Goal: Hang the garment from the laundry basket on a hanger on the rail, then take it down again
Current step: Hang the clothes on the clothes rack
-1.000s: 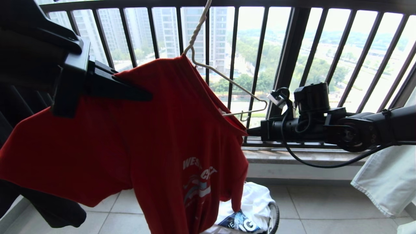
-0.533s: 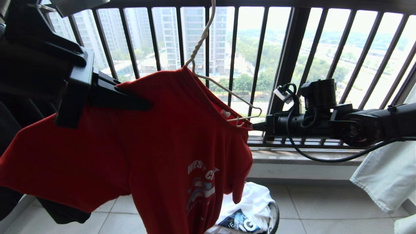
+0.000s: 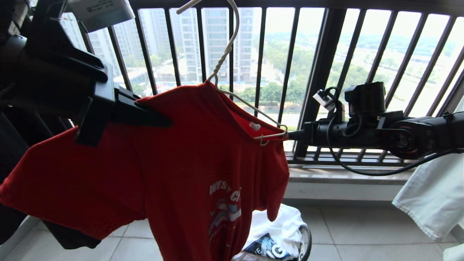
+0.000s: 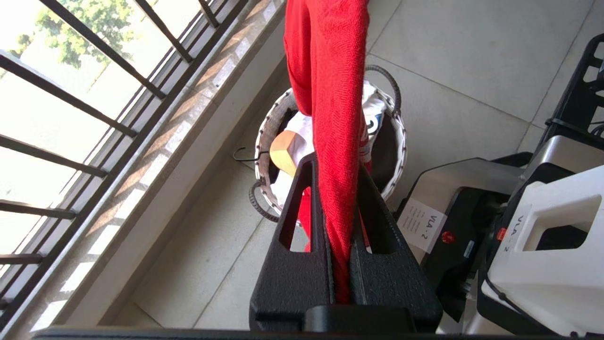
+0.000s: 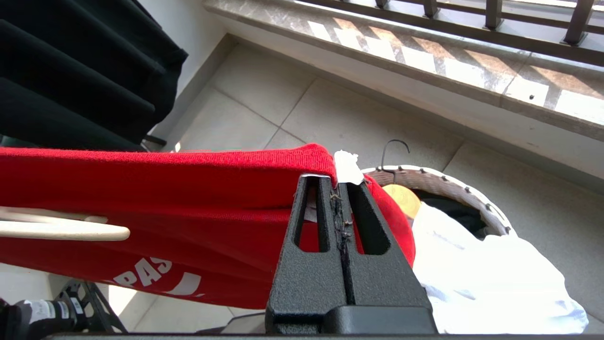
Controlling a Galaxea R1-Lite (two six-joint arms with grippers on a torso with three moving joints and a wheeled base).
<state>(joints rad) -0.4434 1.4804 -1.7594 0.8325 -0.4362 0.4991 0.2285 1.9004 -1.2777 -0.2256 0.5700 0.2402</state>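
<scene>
Left gripper (image 4: pixel 340 264) pinched the garment (image 3: pixel 174 163) at one shoulder; right gripper (image 5: pixel 340 189) was pressed shut at the other, probably to seat the red tee on the hanger (image 3: pixel 232 72), above the laundry basket (image 4: pixel 401 137).

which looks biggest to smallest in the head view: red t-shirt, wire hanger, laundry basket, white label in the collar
1. red T-shirt, filling most of the left half
2. wire hanger, only partly showing above the shirt
3. laundry basket, mostly hidden and farther off, so its rank against the hanger is unsure
4. white label, tiny
</scene>
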